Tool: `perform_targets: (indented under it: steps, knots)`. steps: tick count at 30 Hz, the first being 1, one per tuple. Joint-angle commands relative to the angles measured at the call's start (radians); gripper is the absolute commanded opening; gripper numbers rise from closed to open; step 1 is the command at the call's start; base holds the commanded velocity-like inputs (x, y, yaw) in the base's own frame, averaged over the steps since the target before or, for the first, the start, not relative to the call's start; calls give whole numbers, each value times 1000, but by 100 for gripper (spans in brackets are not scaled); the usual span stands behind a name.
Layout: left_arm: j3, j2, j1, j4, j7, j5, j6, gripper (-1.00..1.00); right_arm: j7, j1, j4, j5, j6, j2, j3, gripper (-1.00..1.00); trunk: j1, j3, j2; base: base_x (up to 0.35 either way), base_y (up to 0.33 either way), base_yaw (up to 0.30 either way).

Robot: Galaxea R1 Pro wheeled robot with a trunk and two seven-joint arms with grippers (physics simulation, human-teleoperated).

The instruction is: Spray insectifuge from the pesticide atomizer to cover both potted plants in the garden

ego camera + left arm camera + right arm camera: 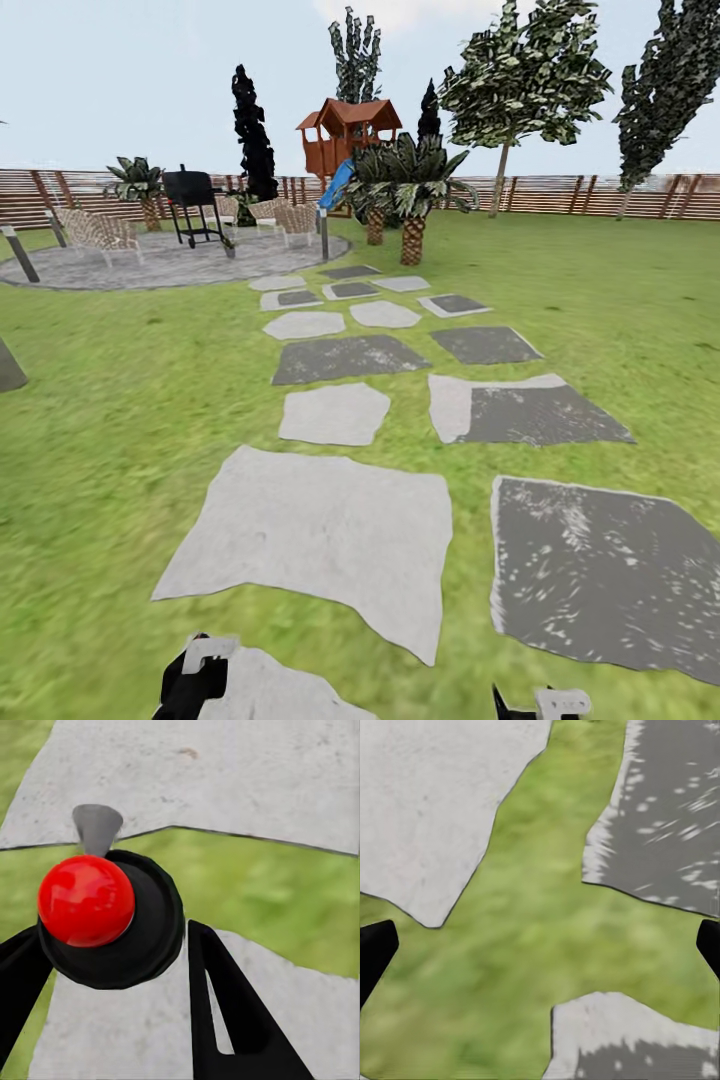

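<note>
The garden [130,400] lawn is stretching toward a brown slatted fence [590,195], crossed by pale, irregular stepping stones [320,520]. The left gripper [112,997] is showing wide black fingers around a glossy red ball [86,900]. The right gripper [540,945] fingers are spread wide over blurred grass.

I saw the garden [130,400]: green lawn crossed by pale and dark stepping stones [335,412], a round grey patio [170,262], a brown slatted fence [560,195] behind.
</note>
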Motion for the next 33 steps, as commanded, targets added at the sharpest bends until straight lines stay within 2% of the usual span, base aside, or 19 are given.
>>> perform_targets:
  steps: [1,33]
  knots:
    - [-8,0,0,-1,8,1,-2,-100,6,-1,1,-11,-3,0,5,100,0,-1,0,341,0,0]
    - [-8,3,0,-1,8,-1,-2,-100,6,-1,1,-11,-3,1,5,100,0,-1,0,341,0,0]
